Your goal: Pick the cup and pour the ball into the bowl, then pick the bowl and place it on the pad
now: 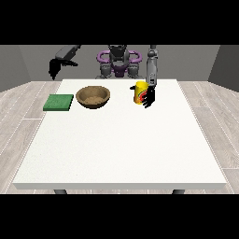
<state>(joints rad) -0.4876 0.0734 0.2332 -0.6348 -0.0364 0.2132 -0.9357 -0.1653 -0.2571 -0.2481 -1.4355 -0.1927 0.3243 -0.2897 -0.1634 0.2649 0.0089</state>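
A yellow cup (139,93) with a red mark stands upright on the white table (121,140), towards the far right. The hand at the view's right (150,96) hangs right beside the cup, on its right side; its fingers reach toward the cup and I cannot tell whether they close round it. No ball shows. A brown bowl (93,97) sits left of the cup. A green pad (59,102) lies flat near the table's left edge. The hand at the view's left (54,69) is raised high beyond the far left corner, fingers hanging down, holding nothing.
The robot's torso (118,63) stands behind the table's far edge. Wooden floor (18,112) surrounds the table.
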